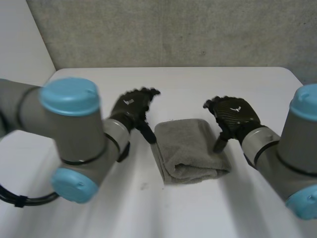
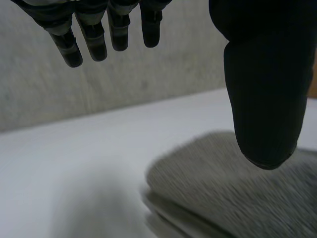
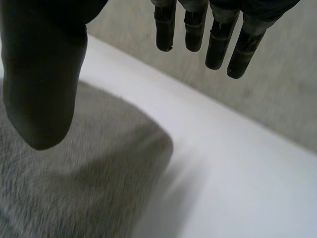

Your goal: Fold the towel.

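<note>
my left hand (image 1: 132, 106) hovers just left of the folded grey towel (image 1: 190, 148), fingers (image 2: 94, 39) straight and spread, holding nothing. the towel lies on the white table (image 1: 198, 79). my right hand (image 1: 235, 115) hangs over the towel's right edge, fingers (image 3: 218, 44) loose, empty.

Grey towel (image 1: 190, 148), white table (image 1: 173, 208)

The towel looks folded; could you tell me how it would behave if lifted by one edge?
Probably floppy: the towel lies in soft folded layers, so they would likely sag and unfold. Its fuzzy pile should grip, not slip.
</note>
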